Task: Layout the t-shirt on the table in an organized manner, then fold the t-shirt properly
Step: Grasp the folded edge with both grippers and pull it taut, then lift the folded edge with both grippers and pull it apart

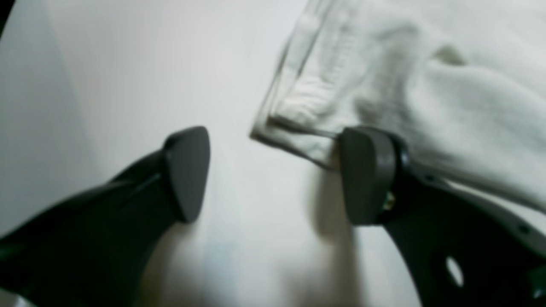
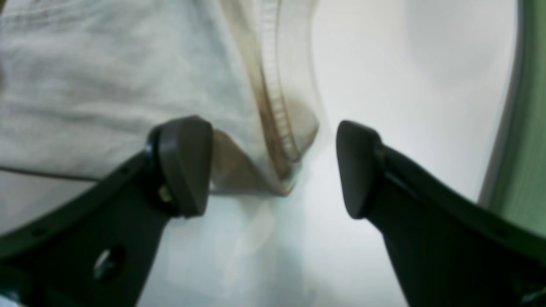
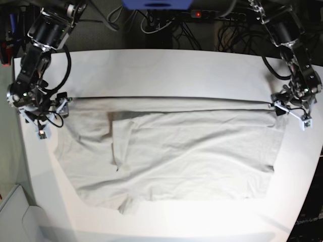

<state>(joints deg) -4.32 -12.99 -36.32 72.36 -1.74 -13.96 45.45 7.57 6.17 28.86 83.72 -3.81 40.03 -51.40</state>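
With both the left gripper (image 1: 273,175) and right gripper (image 2: 273,166) standing wide apart and holding nothing, the t-shirt (image 3: 171,151) lies spread but wrinkled across the surface (image 3: 166,65), so regrasping a corner carelessly could drag the cloth askew or bunch it up.

T-shirt (image 3: 171,151) spread flat on the white counter (image 3: 166,65), its far edge straight; one arm stands at each far corner of the cloth.
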